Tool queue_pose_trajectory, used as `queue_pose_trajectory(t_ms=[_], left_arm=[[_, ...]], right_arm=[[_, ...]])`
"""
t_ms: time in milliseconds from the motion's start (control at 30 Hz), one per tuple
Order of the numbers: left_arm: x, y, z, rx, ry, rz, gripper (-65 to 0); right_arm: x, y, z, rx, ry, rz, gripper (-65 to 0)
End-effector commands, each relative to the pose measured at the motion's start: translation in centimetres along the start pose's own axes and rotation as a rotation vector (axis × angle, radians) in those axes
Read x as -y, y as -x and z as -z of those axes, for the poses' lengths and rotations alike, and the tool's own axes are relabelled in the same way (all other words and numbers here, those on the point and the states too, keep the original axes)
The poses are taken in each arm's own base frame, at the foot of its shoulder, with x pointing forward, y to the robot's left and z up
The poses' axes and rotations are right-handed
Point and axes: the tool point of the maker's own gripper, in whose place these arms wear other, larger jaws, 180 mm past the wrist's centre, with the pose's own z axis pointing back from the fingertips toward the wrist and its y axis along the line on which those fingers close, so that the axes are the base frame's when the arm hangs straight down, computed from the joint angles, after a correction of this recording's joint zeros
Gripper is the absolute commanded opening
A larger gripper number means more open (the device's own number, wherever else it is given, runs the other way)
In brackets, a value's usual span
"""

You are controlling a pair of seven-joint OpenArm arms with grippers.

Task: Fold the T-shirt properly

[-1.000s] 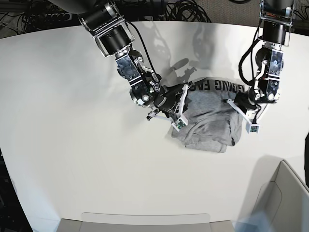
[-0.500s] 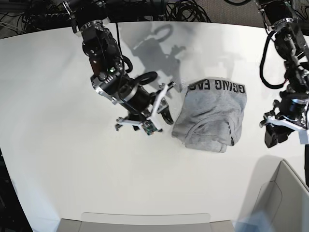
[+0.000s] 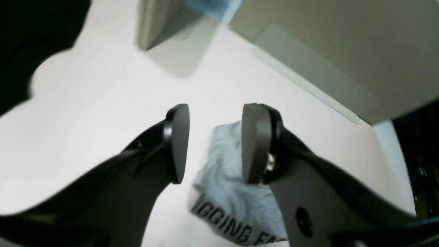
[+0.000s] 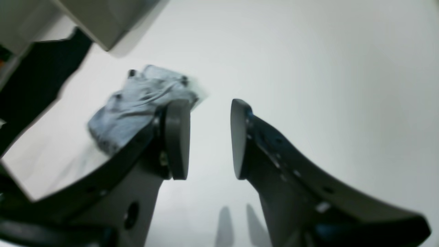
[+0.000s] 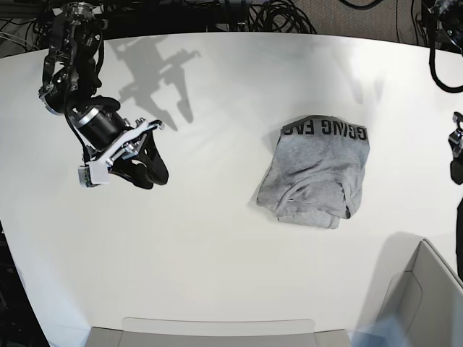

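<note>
The folded grey T-shirt (image 5: 317, 173) lies on the white table (image 5: 217, 238), right of centre, nearer its far edge, black lettering along its far side. Both grippers are released and empty: the right gripper (image 4: 210, 139) toward the table's left edge, the left gripper (image 3: 214, 144) apart from the shirt.

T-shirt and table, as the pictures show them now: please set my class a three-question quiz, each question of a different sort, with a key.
1. True or false: the right hand is gripping the T-shirt.
2. What colour is the lettering on the T-shirt? A red, B black, C white.
3. Fill in: the T-shirt lies folded on the white ____.

Key: 1 false, both hands are open and away from it, the left hand too. 2 B. 3 table.
</note>
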Motion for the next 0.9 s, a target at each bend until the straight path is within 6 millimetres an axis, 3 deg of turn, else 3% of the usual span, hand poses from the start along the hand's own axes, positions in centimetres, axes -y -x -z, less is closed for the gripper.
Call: queue_pose_trajectory(t_ms=[0,333,433,533,600,867], left_arm=[[0.0,-1.4,-0.9,0.039,0.006,0.02,-41.6],[-5.3,3.4,-4.8,-0.135,-0.157,0.029,-42.0],[-7.0,5.6,-6.5,-0.242,-0.219,0.041,-49.0],[-7.7,7.9,-7.8,-0.364,-0.246,0.039,-62.1],[-8.5,9.0,-9.1,-0.431,-0.283,0.022,-65.0],[-12.0,13.7,-16.4,-0.599,-0.472,-0.114,-65.0]], right_arm=[[0.4,-1.0,-0.8,0.034,0.005,0.0,-45.0],[3.6,4.1,-7.4,-0.086,0.081,0.197,-45.2],[3.9,6.4,-10.0,-0.146,0.114,0.269,-45.8],[4.5,8.1,-12.9,-0.219,0.149,0.314,-54.9],[4.5,8.9,-14.7,-0.242,0.172,0.369,-65.0],[3.2,15.8,-21.1,-0.48,0.301,0.463,-65.0]])
